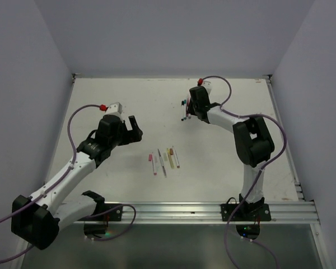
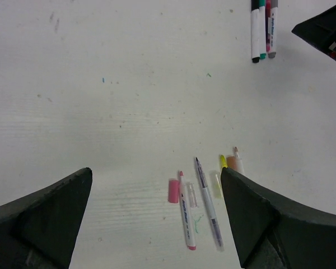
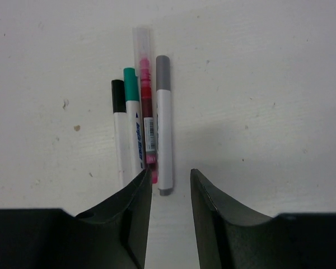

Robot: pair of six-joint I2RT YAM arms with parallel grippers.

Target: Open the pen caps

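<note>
The right end effector (image 3: 171, 178) is narrowly parted and grips nothing, poised at the near end of the grey-capped pen (image 3: 164, 140). This pen lies in a row of four on the tabletop (image 3: 269, 112). The left end effector (image 2: 157, 174) gapes wide and empty above a loose pink cap (image 2: 173, 190). The pen caps (image 3: 130, 84) look light, stiff and slick, so they are probably best pinched squarely.
</note>
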